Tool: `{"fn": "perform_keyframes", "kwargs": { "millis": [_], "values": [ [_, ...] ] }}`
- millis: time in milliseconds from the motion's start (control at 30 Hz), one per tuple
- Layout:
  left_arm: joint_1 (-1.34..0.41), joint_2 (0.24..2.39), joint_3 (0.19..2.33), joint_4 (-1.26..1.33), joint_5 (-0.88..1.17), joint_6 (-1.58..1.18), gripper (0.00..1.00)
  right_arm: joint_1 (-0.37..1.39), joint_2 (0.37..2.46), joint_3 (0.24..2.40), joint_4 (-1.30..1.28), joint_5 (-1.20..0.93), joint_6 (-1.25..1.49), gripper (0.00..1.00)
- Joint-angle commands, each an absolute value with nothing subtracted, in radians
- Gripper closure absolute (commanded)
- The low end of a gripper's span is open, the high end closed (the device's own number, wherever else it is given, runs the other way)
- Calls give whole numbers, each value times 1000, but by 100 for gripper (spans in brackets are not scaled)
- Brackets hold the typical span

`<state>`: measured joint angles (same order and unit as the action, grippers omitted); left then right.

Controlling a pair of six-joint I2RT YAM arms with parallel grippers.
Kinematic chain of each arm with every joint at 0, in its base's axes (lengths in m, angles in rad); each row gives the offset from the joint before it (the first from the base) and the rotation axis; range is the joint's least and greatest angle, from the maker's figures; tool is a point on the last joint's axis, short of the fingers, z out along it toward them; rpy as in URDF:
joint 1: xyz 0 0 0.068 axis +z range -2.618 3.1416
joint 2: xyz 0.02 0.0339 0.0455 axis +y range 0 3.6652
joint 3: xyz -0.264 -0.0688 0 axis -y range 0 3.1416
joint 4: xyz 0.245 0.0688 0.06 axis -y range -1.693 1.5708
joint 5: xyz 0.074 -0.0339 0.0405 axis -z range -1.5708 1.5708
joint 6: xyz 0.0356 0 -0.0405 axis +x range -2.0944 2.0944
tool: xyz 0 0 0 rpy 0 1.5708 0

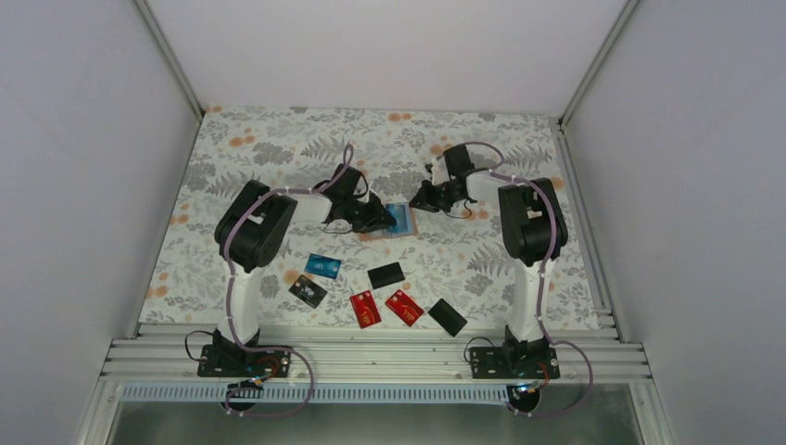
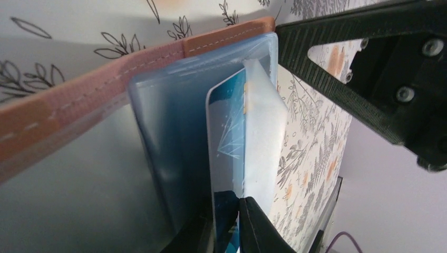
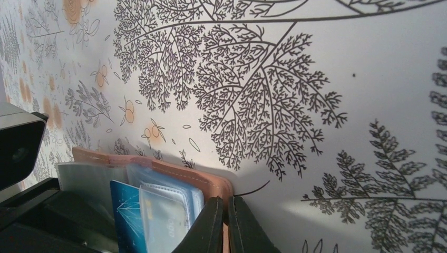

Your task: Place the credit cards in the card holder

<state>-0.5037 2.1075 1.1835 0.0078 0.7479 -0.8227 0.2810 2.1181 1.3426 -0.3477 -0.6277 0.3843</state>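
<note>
Tan card holder (image 1: 400,221) lies open on the floral tablecloth (image 1: 278,148), mid-table, between the two arms' tools. The right gripper (image 3: 225,204) has its fingers pressed together on the holder's leather edge, pinching it. The left gripper (image 2: 226,216) is opening at the near end of a blue credit card (image 2: 226,126). The card's far end lies under a clear plastic sleeve (image 2: 263,132) of the holder, and the rest is outside it. Loose on the cloth nearer the arm bases, well apart from the holder:
- second blue card (image 1: 323,266)
- plain black card (image 1: 386,274)
- marked black card (image 1: 307,291)
- red card (image 1: 364,309) just beside another red card (image 1: 404,307)
- third black card (image 1: 447,317) to their right
</note>
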Motion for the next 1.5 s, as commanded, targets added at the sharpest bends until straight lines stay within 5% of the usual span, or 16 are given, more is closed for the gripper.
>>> {"fn": "perform_keyframes", "kwargs": {
  "millis": [0, 300, 467, 767, 967, 1467],
  "values": [
    [-532, 2123, 1148, -76, 643, -865, 83, 292, 2106, 1283, -404, -604, 396, 93],
    [-559, 2102, 1157, -134, 586, -867, 72, 292, 2097, 1278, -396, -610, 399, 94],
    [-582, 2091, 1199, -215, 523, -854, 47, 291, 2089, 1279, -397, -611, 399, 94],
    [-619, 2098, 1294, -366, 408, -829, 24, 292, 2065, 1255, -389, -623, 397, 94],
    [-643, 2097, 1344, -430, 383, -828, 0, 291, 2038, 1248, -386, -635, 389, 94],
    [-654, 2064, 1489, -689, 264, -661, 0, 290, 2001, 1315, -429, -637, 374, 93]
  ]
}}
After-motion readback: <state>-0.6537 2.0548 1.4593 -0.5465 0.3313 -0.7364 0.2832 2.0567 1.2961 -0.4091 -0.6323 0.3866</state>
